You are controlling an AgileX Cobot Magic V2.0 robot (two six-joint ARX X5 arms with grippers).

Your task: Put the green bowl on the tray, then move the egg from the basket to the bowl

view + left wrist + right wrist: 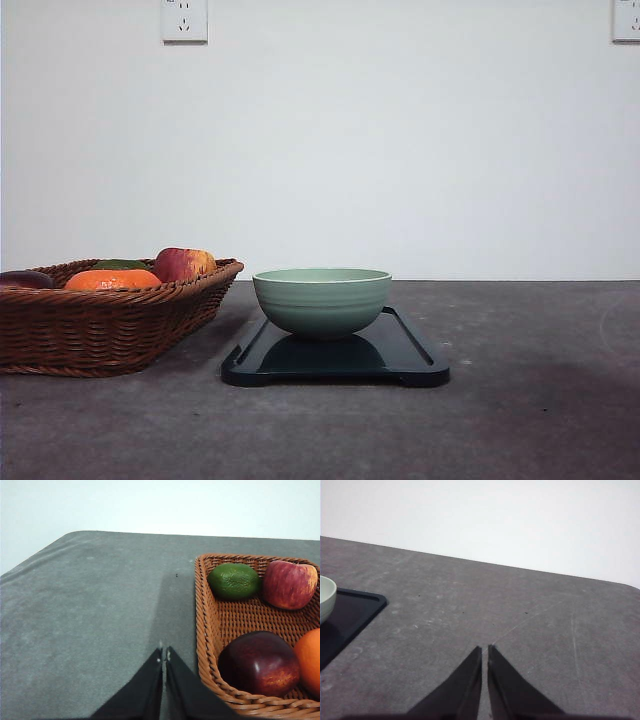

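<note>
A: We have the green bowl [321, 300] sitting on the tray [412, 352]; both grippers, left [163, 656] and right [484, 651], are pinched closed on nothing.

B: We see no egg in the basket [206, 630]. We risk grabbing the dark red fruit [258, 662] instead.

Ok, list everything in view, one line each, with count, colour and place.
bowl: one, pale green, on the tray
tray: one, dark blue-black, on the table right of the basket
basket: one, brown wicker, left on the table
apple: one, red-yellow, in the basket
dark fruit: one, dark red, in the basket
orange fruit: one, in the basket
green fruit: one, in a basket corner
sockets: two, white, on the wall
table: one, grey
left gripper: black, shut, beside the basket
right gripper: black, shut, over bare table
</note>
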